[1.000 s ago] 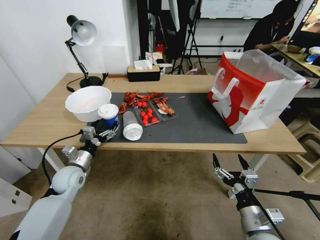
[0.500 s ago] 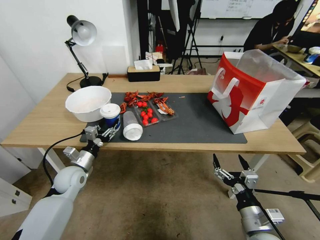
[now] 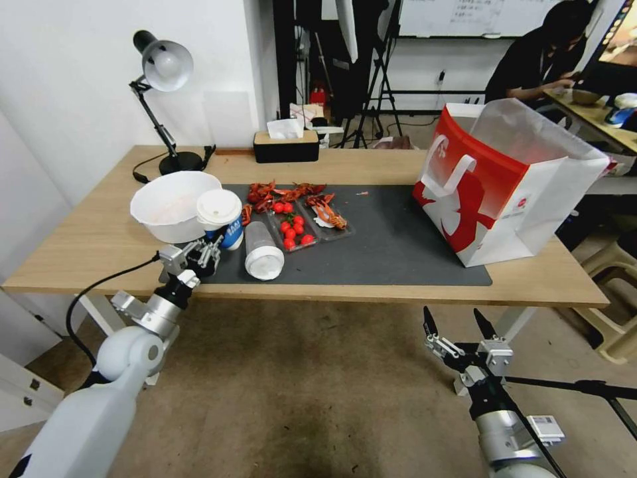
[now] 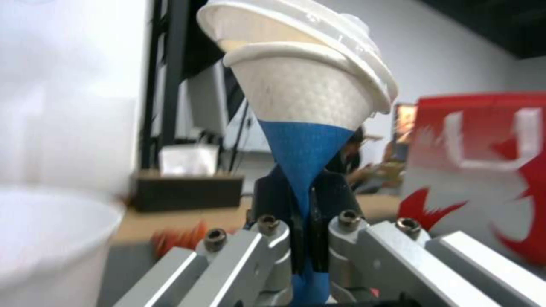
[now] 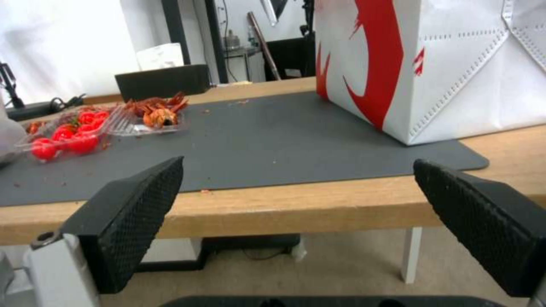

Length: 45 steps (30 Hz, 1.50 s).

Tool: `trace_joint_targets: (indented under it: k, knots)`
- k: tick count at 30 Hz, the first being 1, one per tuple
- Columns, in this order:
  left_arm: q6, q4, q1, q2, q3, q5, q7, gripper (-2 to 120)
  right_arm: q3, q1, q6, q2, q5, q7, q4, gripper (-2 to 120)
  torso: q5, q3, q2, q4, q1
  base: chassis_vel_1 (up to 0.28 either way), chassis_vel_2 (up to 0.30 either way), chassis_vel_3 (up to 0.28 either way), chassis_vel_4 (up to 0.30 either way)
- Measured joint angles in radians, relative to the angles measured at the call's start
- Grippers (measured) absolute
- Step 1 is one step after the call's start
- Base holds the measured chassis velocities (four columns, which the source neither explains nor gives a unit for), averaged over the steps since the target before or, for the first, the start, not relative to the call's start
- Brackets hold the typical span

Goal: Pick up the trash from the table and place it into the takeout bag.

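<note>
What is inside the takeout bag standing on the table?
The takeout bag stands open-topped, with a translucent liner rising above its rim. Its walls and the liner hide the interior, so any contents cannot be seen.

This looks like an office or lab room used for recording. Behind the light-wood bench (image 3: 99, 239) stand black tripods (image 3: 378, 86) and a whiteboard (image 3: 464, 16) on the wall. On the bench's far edge sit a desk lamp (image 3: 162, 66) and a tissue box (image 3: 286, 143).
</note>
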Motion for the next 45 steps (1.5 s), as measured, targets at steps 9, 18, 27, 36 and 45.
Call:
trace_joint_targets:
  k: [9,18,27,36,45]
  knots:
    - [0.026,0.015,-0.153,0.079,0.074,-0.051,0.04,0,0.007,-0.011,0.0,0.01,-0.002,0.0,0.019,100,-0.0005,0.0,0.0,-0.0001,0.0,0.0,0.0,0.0,0.0]
    - [0.077,0.044,-0.334,0.116,0.206,-0.095,0.077,0,0.011,-0.02,0.0,0.029,-0.017,0.0,0.036,100,0.0001,0.0,0.0,0.0,0.0,0.0,0.0,0.0,0.0]
    - [0.131,0.109,-0.613,0.055,0.448,-0.113,0.087,0,0.004,-0.033,-0.004,0.062,-0.05,0.0,0.053,100,0.0004,0.0,0.0,-0.0002,0.0,0.0,0.0,0.0,0.0]
    - [0.154,0.27,-0.881,-0.139,0.638,-0.119,0.131,0,0.008,-0.042,-0.006,0.098,-0.069,0.0,0.072,100,0.0001,0.0,0.0,-0.0003,0.0,0.0,0.0,0.0,0.0]
    - [0.158,0.414,-1.022,-0.267,0.731,-0.127,0.163,0,0.008,-0.046,-0.005,0.129,-0.082,-0.002,0.087,100,0.0,0.0,0.0,0.0,0.0,0.0,0.0,0.0,0.0]
